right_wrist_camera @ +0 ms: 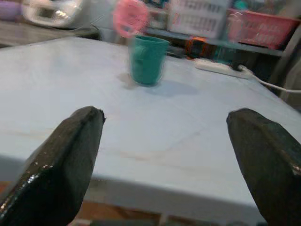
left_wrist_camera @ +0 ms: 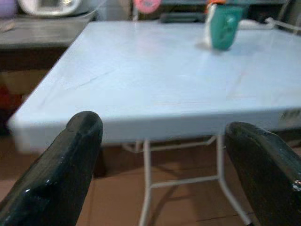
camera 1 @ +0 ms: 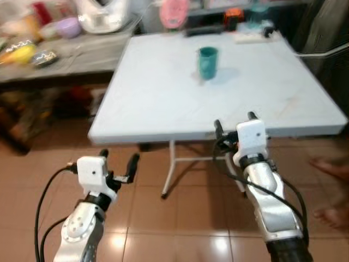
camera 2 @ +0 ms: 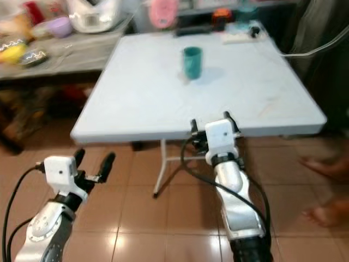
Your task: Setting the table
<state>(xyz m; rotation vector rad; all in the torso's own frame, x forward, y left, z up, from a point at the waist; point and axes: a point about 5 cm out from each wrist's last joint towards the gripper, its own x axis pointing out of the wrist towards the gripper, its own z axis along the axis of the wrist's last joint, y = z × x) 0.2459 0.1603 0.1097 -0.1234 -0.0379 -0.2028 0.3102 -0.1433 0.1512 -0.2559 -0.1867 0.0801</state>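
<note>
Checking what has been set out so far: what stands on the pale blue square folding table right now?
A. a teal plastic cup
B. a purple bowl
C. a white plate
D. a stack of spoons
A: a teal plastic cup stands upright on the far half of the pale blue square folding table, with no plate, bowl or spoons on that tabletop.

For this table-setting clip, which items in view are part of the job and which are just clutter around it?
Part of the job:
- teal plastic cup
- light blue folding table
- left gripper, open
- right gripper, open

Lying about:
- purple bowl on the grey side counter
- pink round object
- white power strip
</note>
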